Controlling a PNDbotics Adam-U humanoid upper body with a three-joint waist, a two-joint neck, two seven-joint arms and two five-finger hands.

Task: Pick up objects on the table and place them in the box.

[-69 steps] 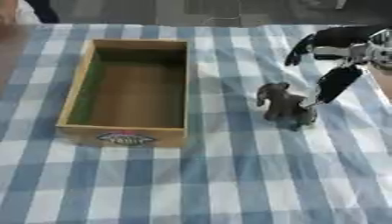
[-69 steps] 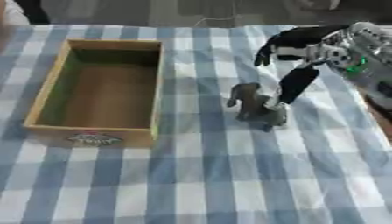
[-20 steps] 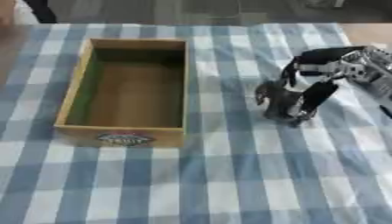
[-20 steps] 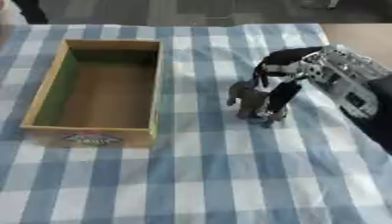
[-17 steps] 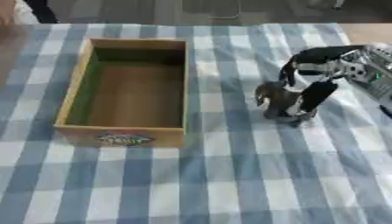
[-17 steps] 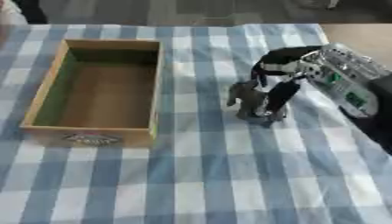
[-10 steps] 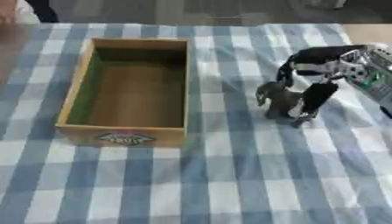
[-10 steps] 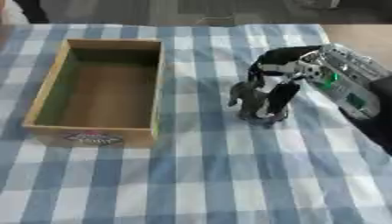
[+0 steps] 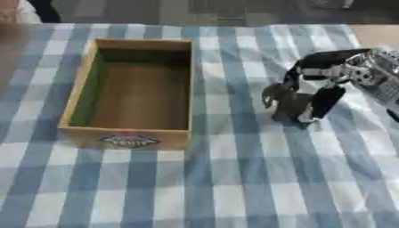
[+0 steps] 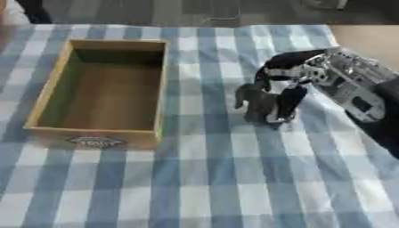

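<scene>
Toy [image 9: 290, 102] — small grey animal figure, upright on the checked desk [image 9: 234, 178], well right of the box [image 9: 132, 93], which holds nothing.

Right robot hand [image 9: 323, 84] — arched over the toy from the right; dark fingers curl down both flanks, bracketing it. Whether they already pinch it: cannot tell.

Left robot hand — out of view.

Box lies to the hand's left.

A blue and white checked cloth [image 9: 234, 178] covers the table, rumpled a little at its far right. Bare tan table [image 10: 366, 38] shows past that edge, with dark floor [image 9: 156, 11] beyond.
</scene>
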